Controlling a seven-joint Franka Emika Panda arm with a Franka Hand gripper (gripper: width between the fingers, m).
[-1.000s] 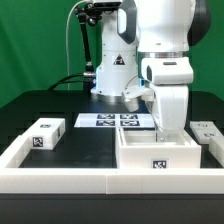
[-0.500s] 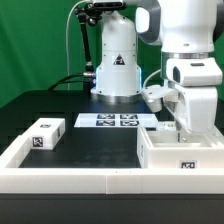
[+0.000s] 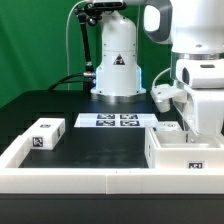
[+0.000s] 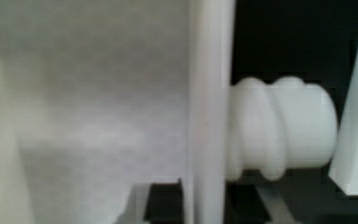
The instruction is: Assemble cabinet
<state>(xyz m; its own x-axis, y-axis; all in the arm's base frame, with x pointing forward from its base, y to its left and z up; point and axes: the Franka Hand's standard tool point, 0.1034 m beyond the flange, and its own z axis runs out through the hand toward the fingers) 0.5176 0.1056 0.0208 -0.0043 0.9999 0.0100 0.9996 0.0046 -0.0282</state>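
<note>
The cabinet [image 3: 178, 152], a big open white box with a tag on its front, stands at the exterior view's right against the front rail. My gripper [image 3: 206, 132] reaches down into it from above and is shut on its wall. In the wrist view the thin white cabinet wall [image 4: 201, 110] runs between my dark fingertips [image 4: 165, 204], with the gripper [image 4: 204, 202] closed on it. A ribbed white round part [image 4: 293, 128] shows beside the wall. A small white tagged block [image 3: 45, 133] lies at the exterior view's left.
The marker board [image 3: 117, 121] lies flat at the middle back in front of the robot base [image 3: 116, 72]. A low white border rail [image 3: 90, 181] runs along the front and left. Another small white tagged piece [image 3: 168, 127] sits just behind the cabinet.
My gripper and the cabinet have moved together toward the exterior view's right, from the middle front to the right edge. The small block at the left has not moved.
</note>
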